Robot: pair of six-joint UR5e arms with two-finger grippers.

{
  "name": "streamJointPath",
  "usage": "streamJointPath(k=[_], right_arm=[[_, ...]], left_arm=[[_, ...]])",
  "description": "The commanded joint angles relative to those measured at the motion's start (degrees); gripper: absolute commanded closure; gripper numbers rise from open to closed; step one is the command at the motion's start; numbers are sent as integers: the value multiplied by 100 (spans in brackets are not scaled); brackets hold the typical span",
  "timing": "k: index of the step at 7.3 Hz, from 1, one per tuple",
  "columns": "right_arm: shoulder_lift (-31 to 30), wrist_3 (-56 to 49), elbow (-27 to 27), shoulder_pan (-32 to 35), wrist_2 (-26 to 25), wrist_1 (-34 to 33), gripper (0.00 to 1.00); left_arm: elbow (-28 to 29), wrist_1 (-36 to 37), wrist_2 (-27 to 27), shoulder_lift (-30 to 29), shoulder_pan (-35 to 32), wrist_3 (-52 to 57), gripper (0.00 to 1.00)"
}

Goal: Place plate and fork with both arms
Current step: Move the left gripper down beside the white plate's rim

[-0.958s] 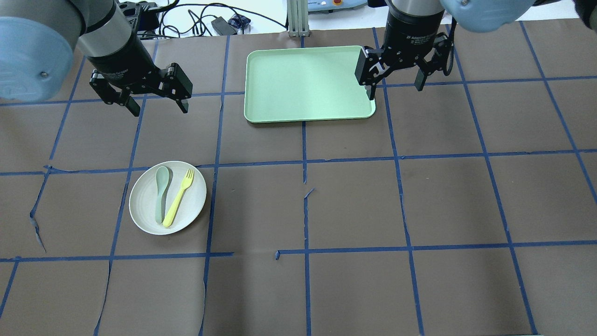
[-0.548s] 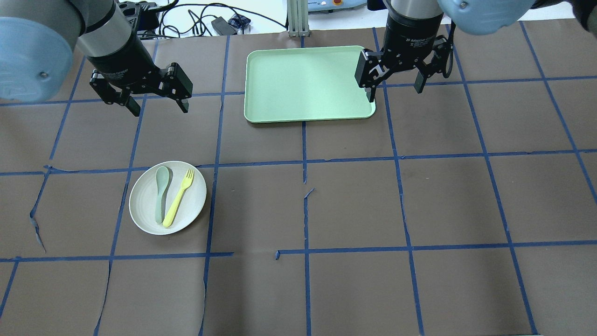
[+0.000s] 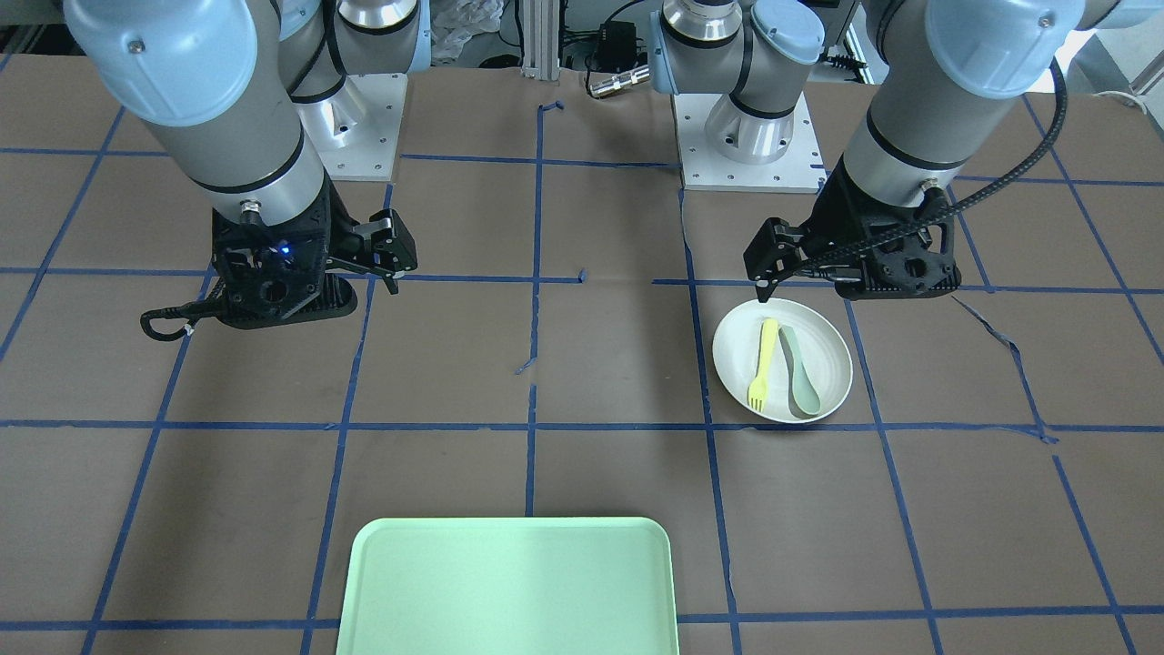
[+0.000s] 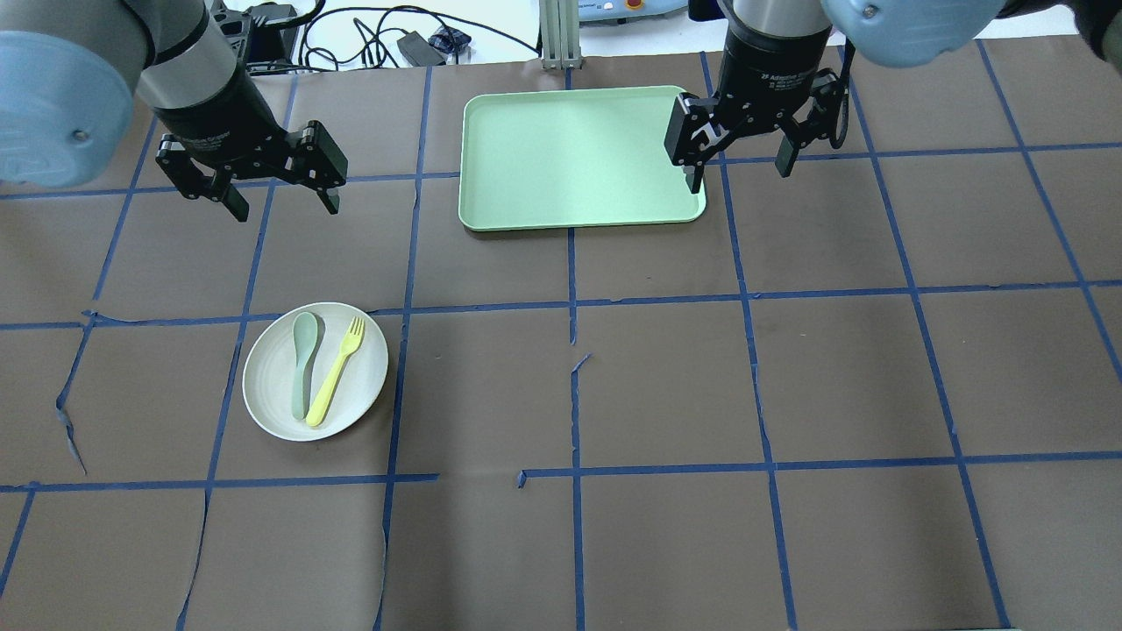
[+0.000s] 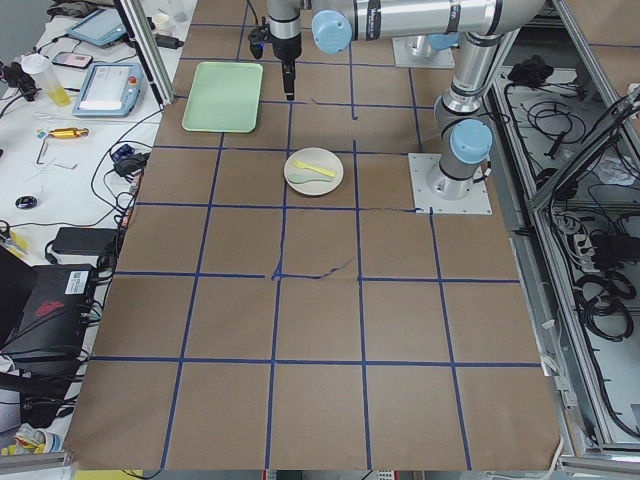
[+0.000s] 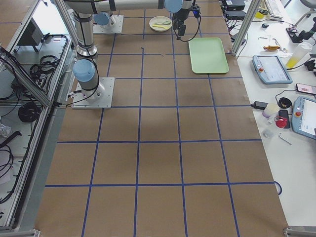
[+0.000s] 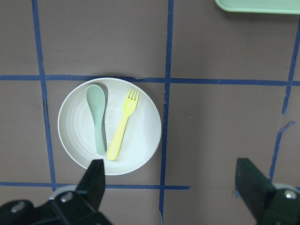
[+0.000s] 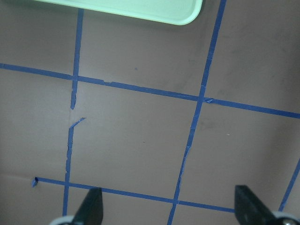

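Note:
The off-white plate (image 4: 268, 379) lies on the table's left half with the pale-yellow fork (image 4: 336, 371) and a grey-green spoon (image 4: 303, 364) side by side on it. My left gripper (image 4: 285, 209) is open and empty, raised above the table, farther away than the plate. In the left wrist view the plate (image 7: 140, 140), fork (image 7: 123, 125) and spoon (image 7: 97, 117) sit ahead of the open left gripper (image 7: 173, 187). My right gripper (image 4: 739, 175) is open and empty, hovering at the right edge of the mint-green tray (image 4: 578, 158).
The tray is empty and lies at the far middle of the table; its near corner shows in the right wrist view (image 8: 140, 9). Brown paper with blue tape lines covers the table. Cables and a metal post lie beyond the far edge.
My left gripper has shifted a little left and away from the plate. The right gripper has barely moved. Plate, fork and spoon have not moved.

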Motion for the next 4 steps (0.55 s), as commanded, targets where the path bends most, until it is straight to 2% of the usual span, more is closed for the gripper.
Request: streamJointPath(k=[1,4], right_arm=[[-9,6,122,0,-58,-11,0],[-9,6,220,0,-41,-11,0]], left_arm=[[-24,-7,122,-4,355,48,0],[-251,-7,96,22,654,110,0]])
